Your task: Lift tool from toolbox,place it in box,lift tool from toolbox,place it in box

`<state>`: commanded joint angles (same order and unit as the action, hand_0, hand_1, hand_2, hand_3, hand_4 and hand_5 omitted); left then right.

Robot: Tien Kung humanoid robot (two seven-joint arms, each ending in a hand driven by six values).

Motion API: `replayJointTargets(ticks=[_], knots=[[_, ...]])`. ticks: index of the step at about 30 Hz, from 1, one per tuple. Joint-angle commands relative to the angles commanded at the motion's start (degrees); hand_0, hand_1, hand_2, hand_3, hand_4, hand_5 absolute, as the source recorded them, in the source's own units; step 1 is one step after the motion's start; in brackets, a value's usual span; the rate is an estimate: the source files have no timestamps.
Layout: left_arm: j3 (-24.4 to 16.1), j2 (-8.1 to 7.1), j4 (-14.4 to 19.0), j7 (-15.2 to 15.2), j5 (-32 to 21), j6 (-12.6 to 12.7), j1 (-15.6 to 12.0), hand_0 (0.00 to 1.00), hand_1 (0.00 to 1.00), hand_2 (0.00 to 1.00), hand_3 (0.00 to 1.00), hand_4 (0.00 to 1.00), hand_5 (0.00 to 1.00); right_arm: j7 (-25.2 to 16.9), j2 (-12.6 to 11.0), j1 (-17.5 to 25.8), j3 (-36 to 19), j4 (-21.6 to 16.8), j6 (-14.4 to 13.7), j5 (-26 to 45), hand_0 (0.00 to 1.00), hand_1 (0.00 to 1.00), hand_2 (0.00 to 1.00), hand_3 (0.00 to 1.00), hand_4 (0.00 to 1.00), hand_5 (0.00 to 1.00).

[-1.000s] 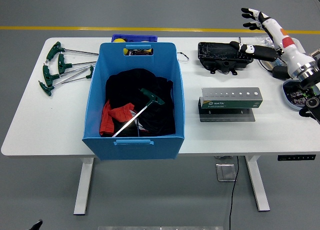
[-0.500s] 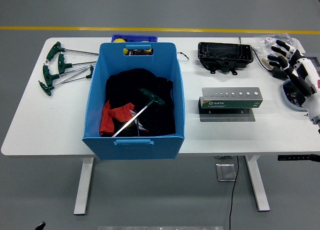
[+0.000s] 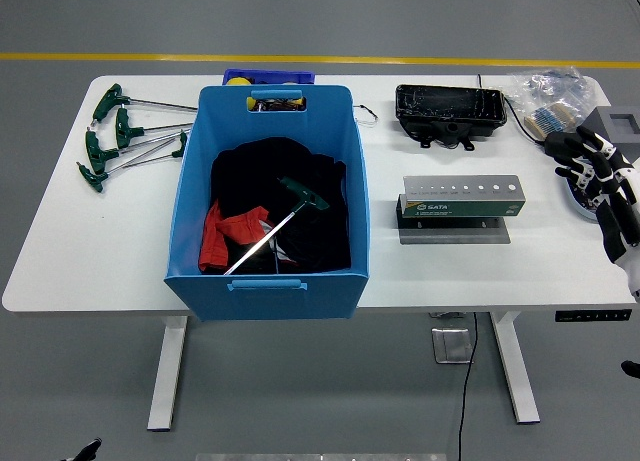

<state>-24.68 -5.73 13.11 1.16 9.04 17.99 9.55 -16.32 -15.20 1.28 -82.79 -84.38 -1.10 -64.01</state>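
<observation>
Right hand (image 3: pixel 598 177) is hanging at the right edge of the frame, over the bench's (image 3: pixel 80 241) right end, fingers (image 3: pixel 572 143) spread apart and holding nothing. Its white forearm is running off toward the lower right corner. Left hand is showing only a fingertip at the bottom left edge of the frame.

Blue box (image 3: pixel 268 196) is sitting left of centre on the bench, its front wall reaching the near edge. Inside it, black cloth (image 3: pixel 250 186) is filling the floor, with a red piece (image 3: pixel 222 237) lying at the lower left. One tool (image 3: pixel 275 233), green T-handle and silver shaft, is lying diagonally on the cloth, handle toward the upper right, shaft tip toward the lower left.

Five more T-handle wrenches (image 3: pixel 125 136) are lying in a loose fan at the upper left of the bench, well apart from the hand, green handles toward the left on all but one.

Right of centre, a grey metal holder (image 3: pixel 456 210) with a row of holes along its top is standing on a flat base, a green label showing on its front. Behind it, near the far edge, a black tray (image 3: pixel 449 112) is resting. A clear bag (image 3: pixel 548 98) is lying at the upper right, just beyond the hand. A dark blue bin (image 3: pixel 268 77) is peeking out behind the box at the far edge.
</observation>
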Motion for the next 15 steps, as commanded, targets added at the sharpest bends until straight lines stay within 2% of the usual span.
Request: replayJointTargets(ticks=[10, 15], knots=[[-1.1, -0.25, 0.1, -0.2, 1.5, 0.4, -0.5, 0.692, 0.688, 0.724, 0.677, 0.708, 0.596, -0.1, -0.2, -0.6, 0.9, 1.5, -0.1, -1.2, 0.821, 0.796, 0.846, 0.928, 0.998, 0.922], [-1.4, -0.1, 0.2, -0.6, 2.2, 0.6, -1.0, 0.692, 0.688, 0.724, 0.686, 0.71, 0.604, -0.1, -1.6, -4.0, 2.8, 3.9, -0.2, -1.5, 0.829, 0.804, 0.848, 0.919, 0.998, 0.923]])
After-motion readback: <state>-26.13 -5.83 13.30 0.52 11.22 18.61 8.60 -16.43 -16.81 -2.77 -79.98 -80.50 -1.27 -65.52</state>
